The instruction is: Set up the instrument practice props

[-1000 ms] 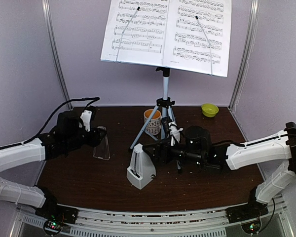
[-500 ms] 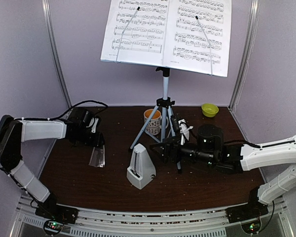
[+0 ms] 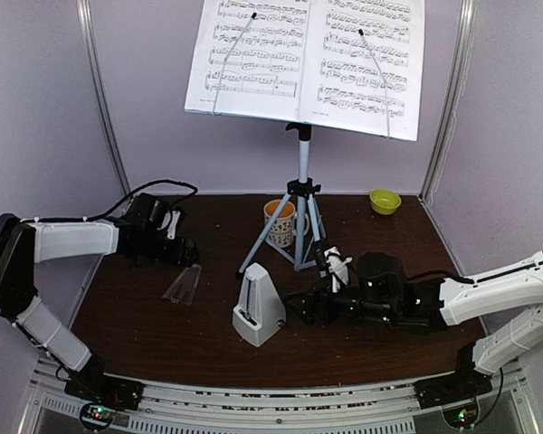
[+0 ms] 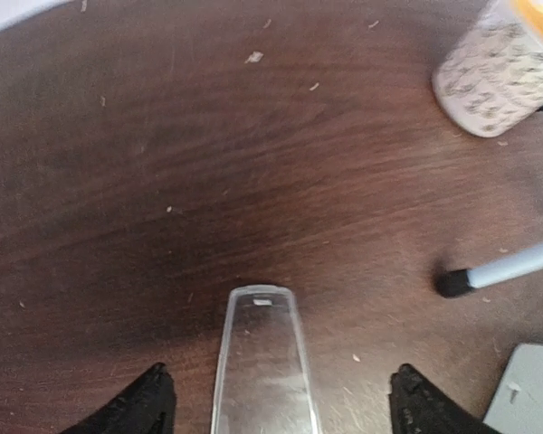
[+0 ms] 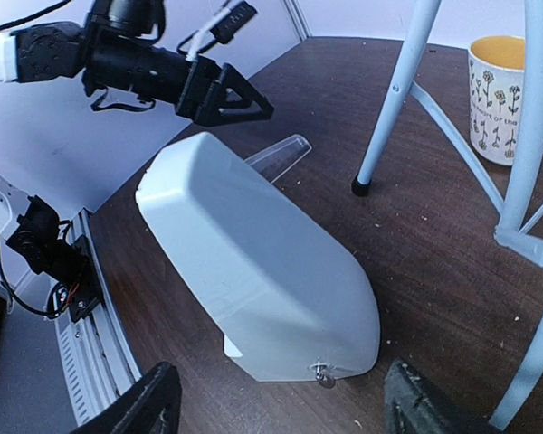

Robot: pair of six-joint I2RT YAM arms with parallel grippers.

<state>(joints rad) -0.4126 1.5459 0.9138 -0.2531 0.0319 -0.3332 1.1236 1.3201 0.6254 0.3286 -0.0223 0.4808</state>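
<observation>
Soft, even light fills the top view. The sheet-music pages are the brightest patch, close to washed out, while the dark table swallows detail and carries only faint shadows. The upright rails lean outward, a wide-angle bend. In the left wrist view the wood shows a pale sheen with a darker patch left of the middle; the clear cover catches thin highlights, and the mug looks soft. In the right wrist view the white metronome is brightly lit.
</observation>
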